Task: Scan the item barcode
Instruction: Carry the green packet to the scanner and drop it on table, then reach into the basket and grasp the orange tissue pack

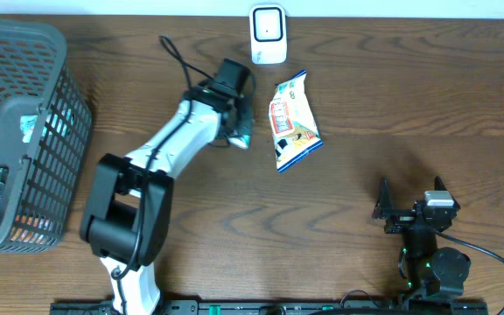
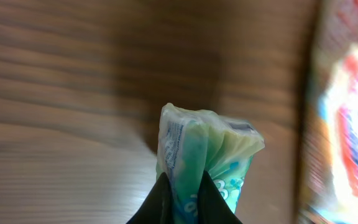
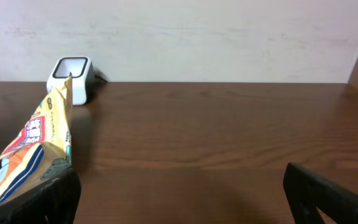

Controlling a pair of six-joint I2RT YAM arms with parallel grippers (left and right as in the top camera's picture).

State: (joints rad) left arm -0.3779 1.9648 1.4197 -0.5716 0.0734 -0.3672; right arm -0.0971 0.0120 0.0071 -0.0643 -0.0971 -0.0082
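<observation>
My left gripper (image 1: 237,121) is shut on a small green and white packet (image 1: 242,136), held just above the table left of a yellow and orange snack bag (image 1: 294,121). In the left wrist view the black jaws (image 2: 186,198) pinch the packet's (image 2: 207,152) lower end, and the snack bag (image 2: 347,118) is a blur at the right. The white barcode scanner (image 1: 268,35) stands at the back edge, beyond both items. No barcode shows. My right gripper (image 1: 414,208) rests open near the front right, nothing between its fingers (image 3: 328,193).
A dark mesh basket (image 1: 55,105) with several items inside fills the left side. From the right wrist view the scanner (image 3: 72,78) and snack bag (image 3: 36,146) lie far left, with a pale wall behind the table.
</observation>
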